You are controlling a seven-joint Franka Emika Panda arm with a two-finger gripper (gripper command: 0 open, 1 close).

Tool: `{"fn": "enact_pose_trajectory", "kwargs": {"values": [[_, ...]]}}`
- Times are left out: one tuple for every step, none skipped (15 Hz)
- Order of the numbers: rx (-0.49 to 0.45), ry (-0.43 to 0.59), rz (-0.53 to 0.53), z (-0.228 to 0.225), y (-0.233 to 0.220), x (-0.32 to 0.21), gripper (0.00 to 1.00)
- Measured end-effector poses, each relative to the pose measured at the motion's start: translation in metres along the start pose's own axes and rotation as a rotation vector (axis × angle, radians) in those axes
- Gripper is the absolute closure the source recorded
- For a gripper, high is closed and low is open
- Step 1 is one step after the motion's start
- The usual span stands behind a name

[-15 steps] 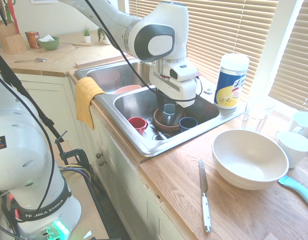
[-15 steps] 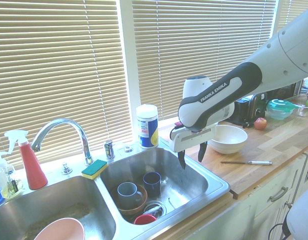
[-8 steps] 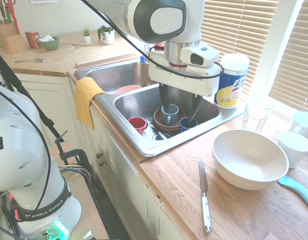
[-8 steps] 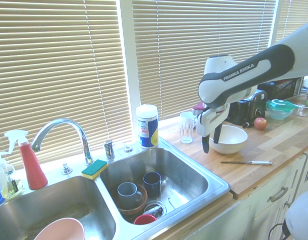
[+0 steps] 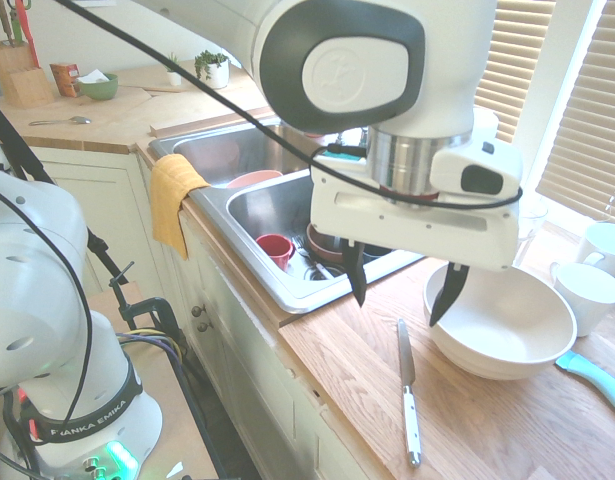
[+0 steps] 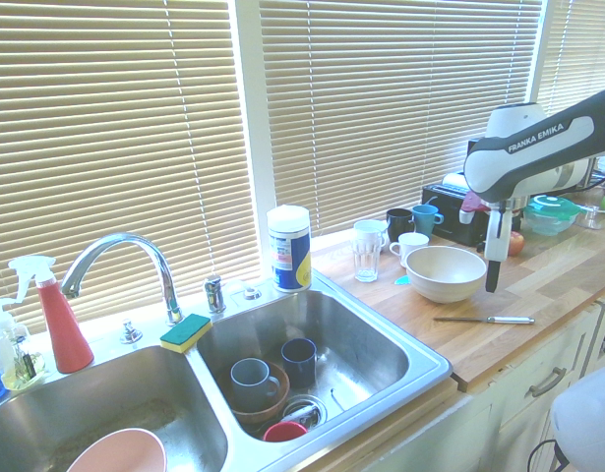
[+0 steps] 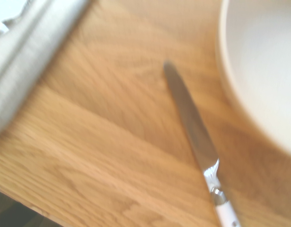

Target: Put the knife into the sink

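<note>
Pale wood runs along under the window blinds, and this surface (image 5: 327,375) carries the knife (image 5: 409,395) beside a wide bowl (image 5: 499,320), with the sink (image 5: 287,296) set into the same run. What has just changed is the tool's place: a second ago the tool (image 5: 406,300) hangs over the basin with the cups, and now it is out past the basin's edge and above the wood. The knife and the bowl lie where they did. For the task this reads as the approach to the knife; nothing is moved into the sink yet, so the real work is still ahead.

The arm (image 6: 548,147) reaches over from its base with the wrist above the surface, the tool pointing down. Its two dark fingers stand well apart with nothing between them. In the first exterior view one finger shows in front of the bowl, though from that angle I can't be sure how high above it the tip is. The knife is below the tool, flat on the wood, its white handle turned away from the sink and its blade end nearer to it; the wrist view, blurred as it is, shows it between the bowl and the sink's rim.

The next move probably calls for a shift towards the handle, then a descent with the fingers set across it. The bowl's wall is close enough to be nudged, and so thin a handle may slip if gripped off-centre.
</note>
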State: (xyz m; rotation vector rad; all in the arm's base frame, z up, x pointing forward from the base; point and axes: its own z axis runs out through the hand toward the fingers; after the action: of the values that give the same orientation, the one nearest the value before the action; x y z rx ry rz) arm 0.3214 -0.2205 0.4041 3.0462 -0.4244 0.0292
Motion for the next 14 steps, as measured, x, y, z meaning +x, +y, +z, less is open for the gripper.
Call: {"fn": "enact_pose_trajectory", "kwargs": {"values": [[-0.005, -0.010, -0.001, 0.015, 0.004, -0.002, 0.00], [-0.013, -0.018, -0.004, 0.028, 0.006, -0.003, 0.00], [-0.017, -0.027, -0.004, 0.039, 0.008, -0.003, 0.00], [-0.023, -0.035, -0.004, 0.048, 0.011, -0.003, 0.00], [-0.027, -0.042, -0.001, 0.057, 0.016, -0.003, 0.00], [-0.028, -0.049, 0.001, 0.065, 0.020, -0.003, 0.00], [-0.028, -0.055, 0.002, 0.073, 0.024, -0.002, 1.00], [-0.030, -0.056, 0.004, 0.080, 0.026, -0.001, 1.00], [-0.033, -0.054, 0.005, 0.086, 0.027, 0.000, 1.00], [-0.035, -0.056, 0.004, 0.090, 0.029, 0.002, 1.00], [-0.039, -0.055, 0.003, 0.092, 0.030, 0.005, 1.00], [-0.042, -0.055, 0.002, 0.093, 0.032, 0.008, 1.00], [-0.045, -0.055, 0.001, 0.093, 0.033, 0.010, 1.00], [-0.048, -0.054, -0.001, 0.092, 0.035, 0.013, 1.00]]}}
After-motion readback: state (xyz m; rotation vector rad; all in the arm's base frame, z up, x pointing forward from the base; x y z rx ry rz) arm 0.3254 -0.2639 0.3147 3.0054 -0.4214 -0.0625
